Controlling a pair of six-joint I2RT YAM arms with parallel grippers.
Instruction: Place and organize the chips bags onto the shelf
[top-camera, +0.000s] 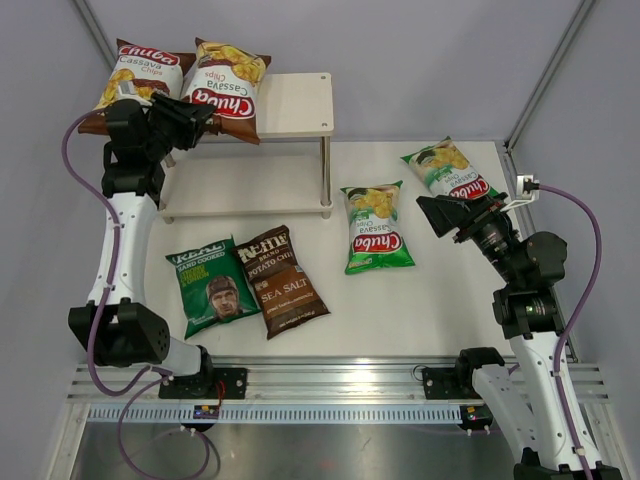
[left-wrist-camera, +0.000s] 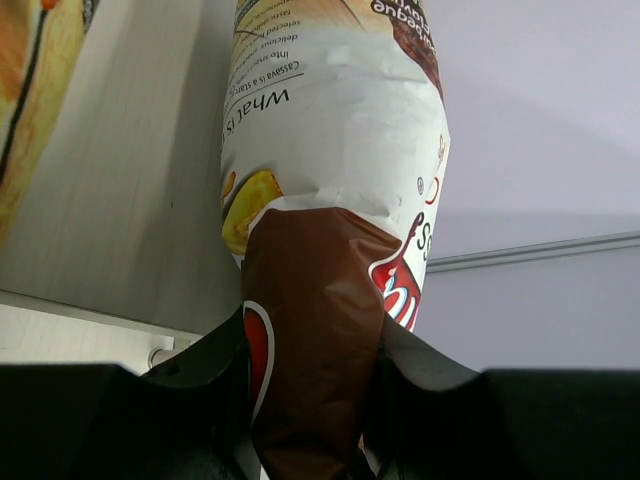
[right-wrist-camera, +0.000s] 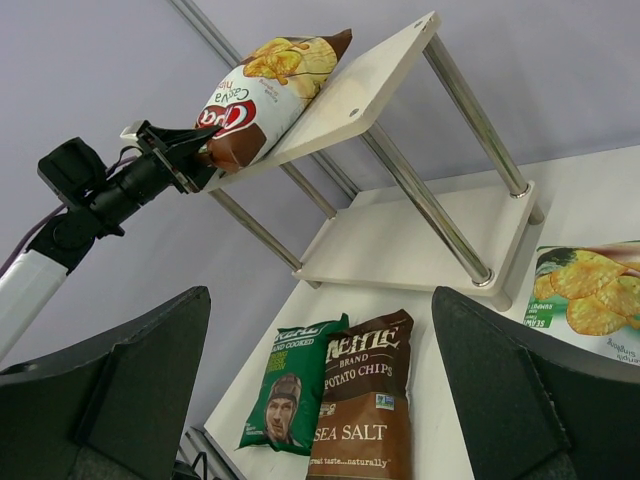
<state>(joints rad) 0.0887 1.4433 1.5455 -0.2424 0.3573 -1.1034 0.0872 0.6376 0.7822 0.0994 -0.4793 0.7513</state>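
The shelf (top-camera: 295, 105) stands at the back of the table. One brown Chuba Cassava bag (top-camera: 140, 80) lies on the left of its top board. My left gripper (top-camera: 200, 118) is shut on the bottom edge of the second brown Chuba bag (top-camera: 228, 85), which rests on the top board beside the first. In the left wrist view the bag (left-wrist-camera: 330, 150) is pinched between my fingers (left-wrist-camera: 200, 370). My right gripper (top-camera: 440, 215) is open and empty above the table, near two green Chuba bags (top-camera: 375, 228) (top-camera: 448, 168). The Kettle Sea Salt bag (top-camera: 283, 282) and the dark green face bag (top-camera: 213, 285) lie flat at the front left.
The shelf's lower board (right-wrist-camera: 420, 240) holds nothing. The right end of the top board (right-wrist-camera: 370, 80) is bare. Metal legs (right-wrist-camera: 470, 100) stand at the shelf's corners. Grey walls enclose the table at the back and sides.
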